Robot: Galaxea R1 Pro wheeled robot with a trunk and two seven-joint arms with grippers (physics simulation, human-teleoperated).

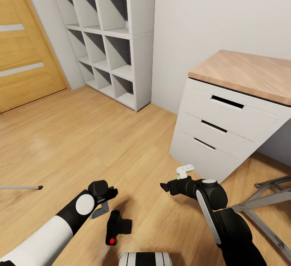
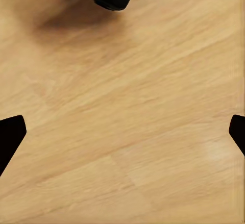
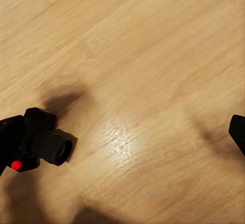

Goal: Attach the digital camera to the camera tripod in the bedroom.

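The head view takes in the white cube shelves [image 1: 109, 36] at upper left, the oak door [image 1: 24, 44] at the left edge, the white drawer chest [image 1: 226, 124] at right and a grey metal frame [image 1: 262, 205] at lower right, while the right wrist view shows the digital camera's [image 3: 38, 142] stubby lens and red dot up close at its lower left on the plank floor [image 3: 143, 71]. In the head view the digital camera [image 1: 116, 227] lies on the floor [image 1: 81, 137] at bottom centre, between the two arms and just beside the left gripper [image 1: 106, 195]. Both the left gripper and the right gripper [image 1: 171, 183] have their fingers spread wide with nothing between them, the black fingertips [image 2: 10, 134] at opposite edges of each wrist view, and both forearms reach forward and low over the floor.
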